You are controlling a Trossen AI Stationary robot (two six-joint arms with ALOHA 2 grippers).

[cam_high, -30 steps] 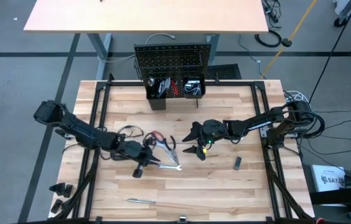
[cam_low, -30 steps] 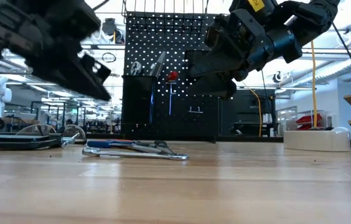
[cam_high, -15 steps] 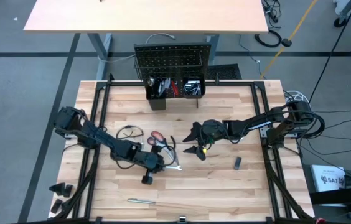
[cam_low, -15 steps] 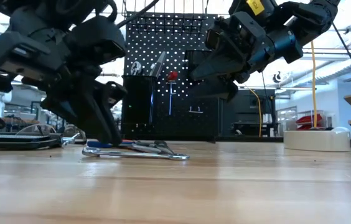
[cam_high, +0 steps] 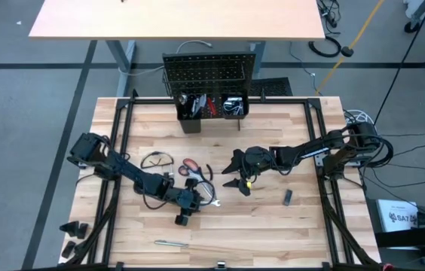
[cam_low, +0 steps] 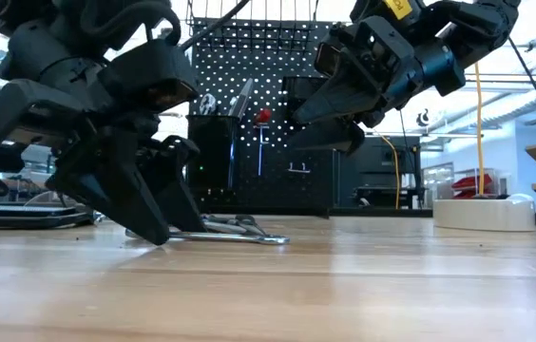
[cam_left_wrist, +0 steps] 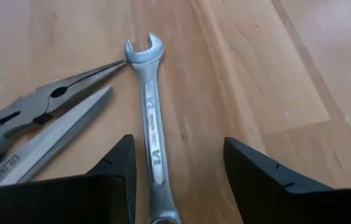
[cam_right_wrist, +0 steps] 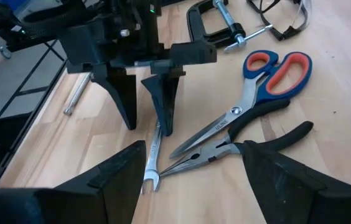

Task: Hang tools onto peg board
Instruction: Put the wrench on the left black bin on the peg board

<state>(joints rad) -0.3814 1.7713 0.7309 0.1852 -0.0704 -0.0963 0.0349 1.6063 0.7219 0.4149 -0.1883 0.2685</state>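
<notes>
1. Pale wooden surface [cam_high: 273,226] fills the high view, with grey floor around it and another tan tabletop beyond.
2. At the far edge stands the black peg board [cam_high: 211,74], upright, with tool-filled bins [cam_high: 212,106] at its foot.
3. The left hand [cam_high: 186,211] is down at the surface, fingers spread open on either side of a silver wrench [cam_left_wrist: 150,124] lying flat, not gripping it.
4. Beside the wrench lie pliers [cam_right_wrist: 250,144] and red-handled scissors [cam_right_wrist: 262,81], crossing each other.
5. A black C-clamp [cam_right_wrist: 216,22] and safety glasses [cam_high: 155,160] lie nearby.
6. The right hand [cam_high: 235,181] hovers open, empty, just beside this cluster.
</notes>
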